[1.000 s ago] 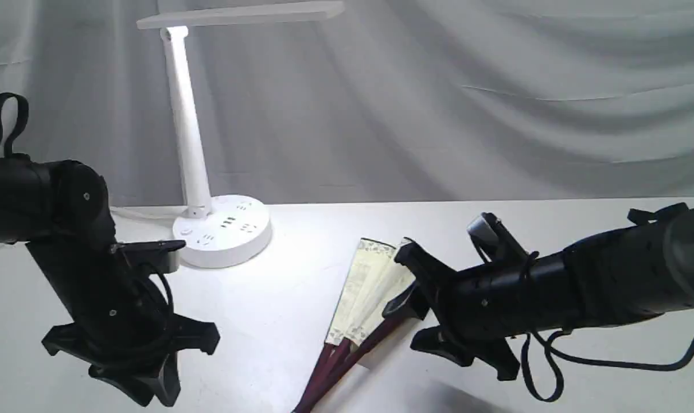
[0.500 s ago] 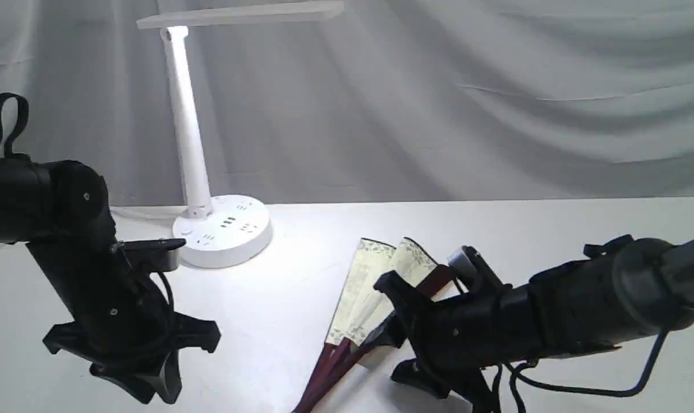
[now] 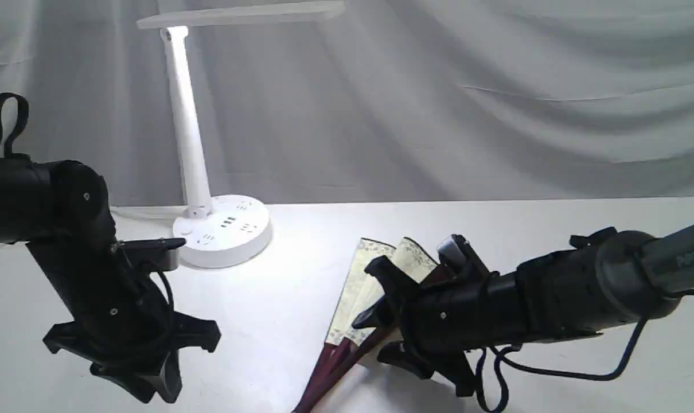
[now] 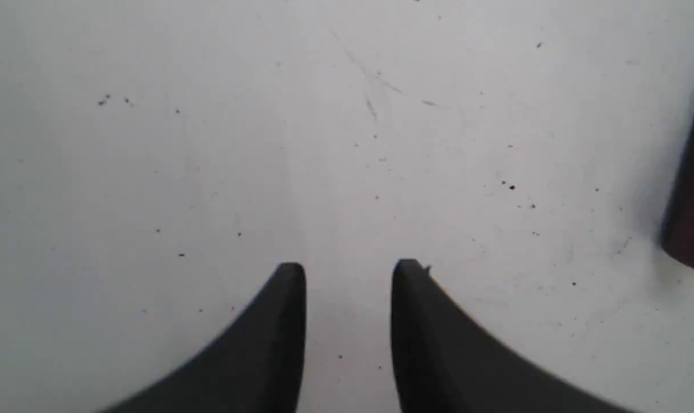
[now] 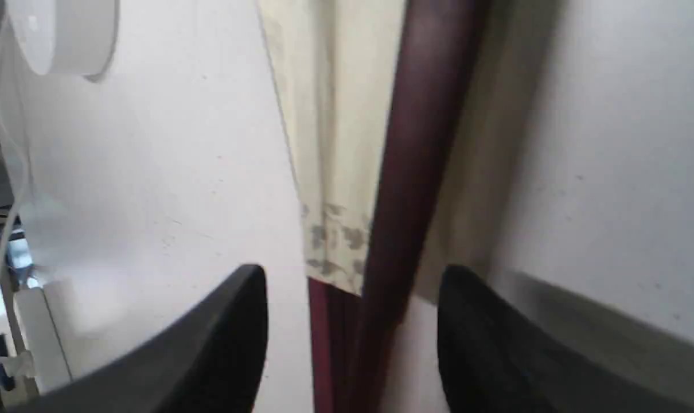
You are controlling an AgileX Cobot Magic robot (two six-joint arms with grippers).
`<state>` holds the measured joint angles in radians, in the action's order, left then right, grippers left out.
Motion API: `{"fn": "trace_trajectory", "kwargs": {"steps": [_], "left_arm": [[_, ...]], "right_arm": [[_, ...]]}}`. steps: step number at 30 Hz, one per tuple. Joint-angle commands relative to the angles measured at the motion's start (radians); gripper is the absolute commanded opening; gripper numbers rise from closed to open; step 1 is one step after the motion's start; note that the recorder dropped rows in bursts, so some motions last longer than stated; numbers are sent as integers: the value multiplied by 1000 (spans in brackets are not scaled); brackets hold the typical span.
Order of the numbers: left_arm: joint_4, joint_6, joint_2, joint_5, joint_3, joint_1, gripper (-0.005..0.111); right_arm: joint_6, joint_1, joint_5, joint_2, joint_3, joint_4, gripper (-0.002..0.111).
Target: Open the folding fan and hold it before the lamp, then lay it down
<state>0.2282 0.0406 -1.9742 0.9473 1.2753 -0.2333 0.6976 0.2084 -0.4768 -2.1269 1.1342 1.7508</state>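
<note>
The folding fan (image 3: 355,281) is seen lying on the bench (image 3: 496,223) close to the front edge, about midway between the left and right edges. It is only partly spread: a few cream pleats are fanned out toward the far edge, while the dark maroon ribs (image 3: 330,373) are gathered toward the front edge. The lamp (image 3: 186,132) is stood near the far edge, toward the far left corner, well apart from the fan. Its round base (image 3: 223,229) rests on the bench and its flat head (image 3: 238,14) is carried over a brightly lit patch. A white cord (image 3: 135,213) is led from the base toward the left edge.

The right pincer (image 3: 361,320) is held low over the fan's leaf. In the right wrist view the right pincer (image 5: 350,275) is shown with its fingers set wide apart, and the maroon guard (image 5: 421,143) and the lower border of the leaf (image 5: 335,115) are seen in the gap between them. Nothing is gripped.

The left pincer (image 3: 152,393) is hung above the bench near the front left corner, well clear of the fan. In the left wrist view the left pincer (image 4: 349,269) is shown with a narrow gap between its fingers. Nothing is held there, and only speckled bench (image 4: 209,143) is seen under it.
</note>
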Motion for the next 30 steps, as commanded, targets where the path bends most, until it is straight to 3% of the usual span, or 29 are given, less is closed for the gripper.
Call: {"fn": "trace_trajectory", "kwargs": {"steps": [1, 30], "left_arm": [[1, -4, 15, -8, -3, 2, 25], [1, 19, 15, -5, -3, 2, 25]], "right_arm": [[-44, 2, 38, -4, 9, -6, 47], [-78, 2, 13, -104, 67, -6, 45]]}}
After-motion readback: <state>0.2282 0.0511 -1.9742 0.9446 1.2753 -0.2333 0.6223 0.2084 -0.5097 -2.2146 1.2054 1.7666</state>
